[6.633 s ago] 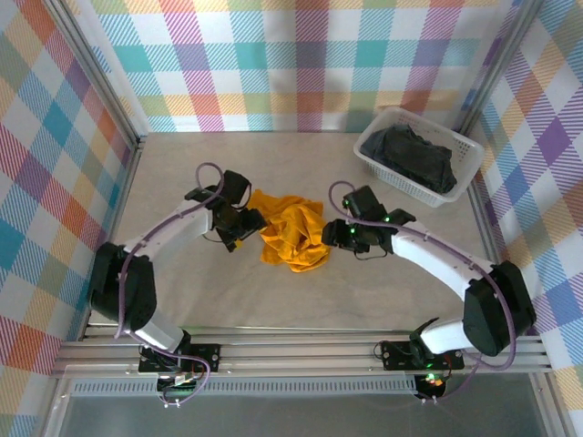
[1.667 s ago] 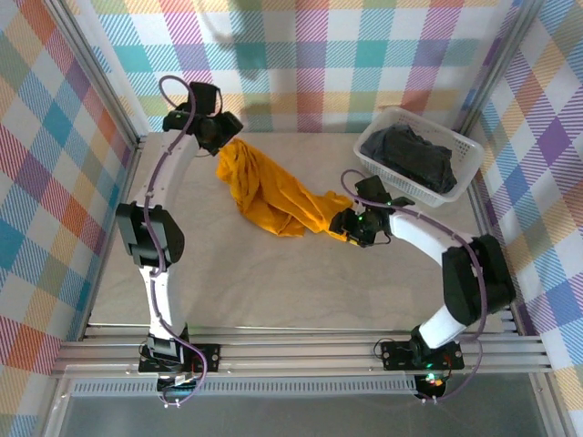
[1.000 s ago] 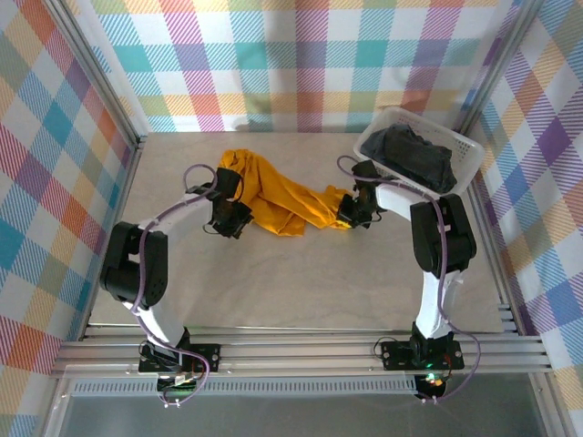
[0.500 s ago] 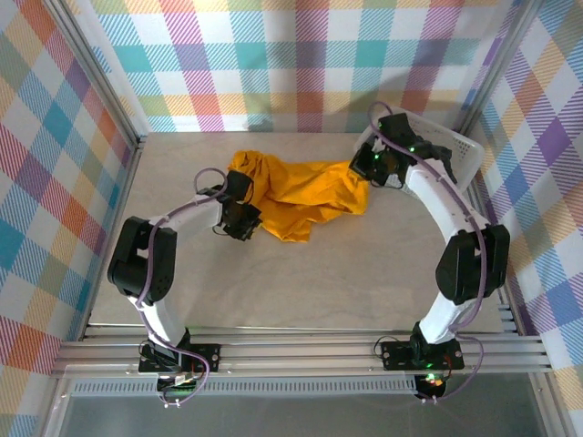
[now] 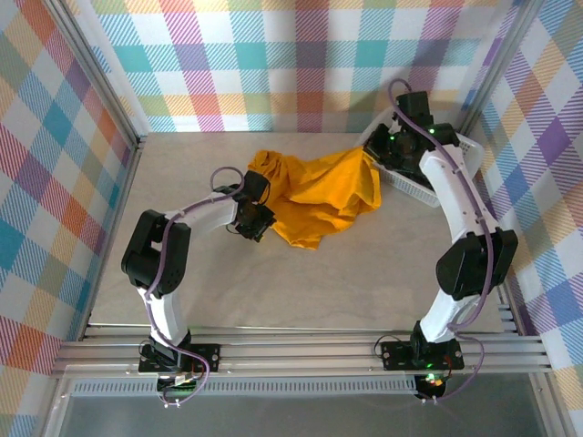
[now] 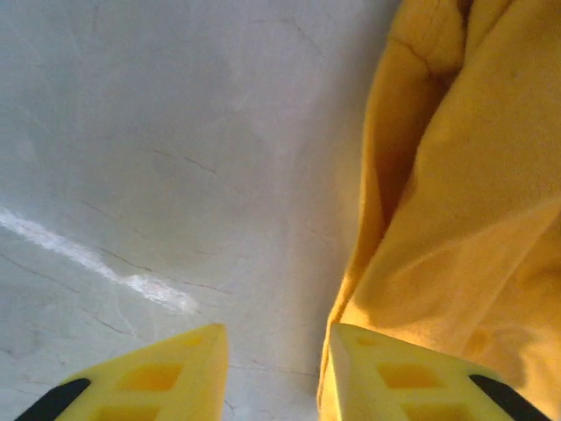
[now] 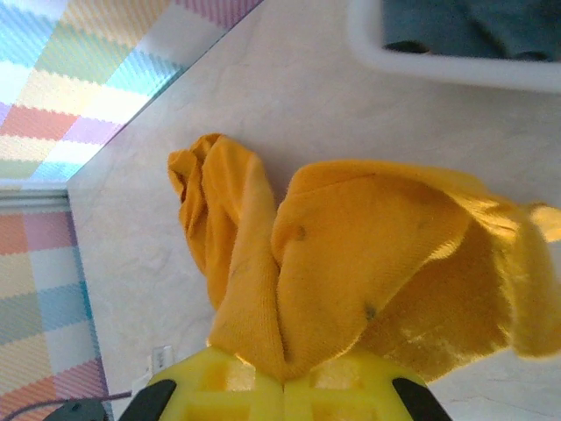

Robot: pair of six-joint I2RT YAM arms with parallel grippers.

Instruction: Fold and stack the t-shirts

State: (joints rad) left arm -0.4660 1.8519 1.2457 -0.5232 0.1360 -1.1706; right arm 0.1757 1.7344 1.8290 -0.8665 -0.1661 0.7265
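The mustard-orange t-shirt [image 5: 319, 196] lies crumpled and partly spread at the middle back of the table. Its right corner is lifted off the surface. My right gripper [image 5: 378, 162] is shut on that corner, and in the right wrist view the cloth [image 7: 351, 254] hangs bunched from the closed fingertips [image 7: 283, 377]. My left gripper [image 5: 258, 221] sits low at the shirt's front-left edge. It is open [image 6: 276, 368], with bare table between its fingers and the cloth edge [image 6: 438, 219] against the right finger. The black t-shirt [image 7: 465, 22] lies in the basket.
The white lattice basket [image 5: 408, 188] stands at the back right, under my raised right gripper, its rim [image 7: 438, 68] below the lifted corner of the cloth. Plaid walls enclose the table on three sides. Bare tabletop [image 5: 319, 291] stretches in front of the shirt.
My right gripper has carried the shirt's corner back and to the right toward the basket, spreading the cloth. My left gripper has slid right along the shirt's front edge and closed partway.
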